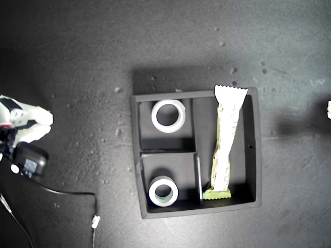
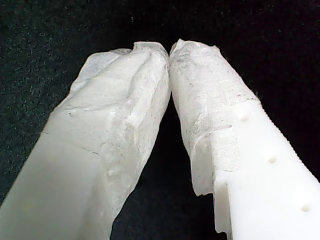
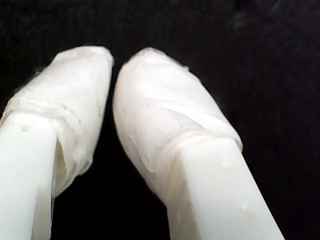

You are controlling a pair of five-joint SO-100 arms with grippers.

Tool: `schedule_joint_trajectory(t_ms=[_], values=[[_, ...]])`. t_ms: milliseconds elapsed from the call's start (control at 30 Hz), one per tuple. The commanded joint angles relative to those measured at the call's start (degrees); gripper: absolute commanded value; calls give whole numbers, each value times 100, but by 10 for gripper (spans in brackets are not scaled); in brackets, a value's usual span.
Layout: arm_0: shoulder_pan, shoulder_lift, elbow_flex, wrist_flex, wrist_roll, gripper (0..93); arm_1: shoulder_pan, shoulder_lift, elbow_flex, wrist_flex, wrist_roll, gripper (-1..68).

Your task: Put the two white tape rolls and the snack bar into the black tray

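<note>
The black tray (image 1: 135, 155) sits right of centre in the exterior view. One white tape roll (image 1: 155, 116) lies flat in its upper small compartment, and the other white tape roll (image 1: 153, 190) lies in the lower small one. The snack bar (image 1: 226, 139) lies lengthwise in the long compartment, pale side up, its crimped top end resting on the far wall. My first gripper (image 2: 169, 50) is shut on nothing over bare dark surface. My second gripper (image 3: 113, 62) is also shut and holds nothing. The wrist views do not show which arm is which.
An arm's white gripper (image 1: 31, 124) with a black module (image 1: 30, 160) rests at the exterior view's left edge, well away from the tray. A black cable (image 1: 67, 194) trails from it. A white sliver of another arm (image 1: 329, 109) shows at the exterior view's right edge.
</note>
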Motion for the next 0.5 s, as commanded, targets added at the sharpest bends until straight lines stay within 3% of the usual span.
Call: schedule_joint_trajectory(t_ms=[0,333,467], values=[[308,255,633,-571,-35,0,-105,9,70,18,-44,-1],[580,255,888,483,-1222,2,-202,9,70,18,-44,-1],[562,255,888,562,-237,2,-211,9,70,18,-44,-1]])
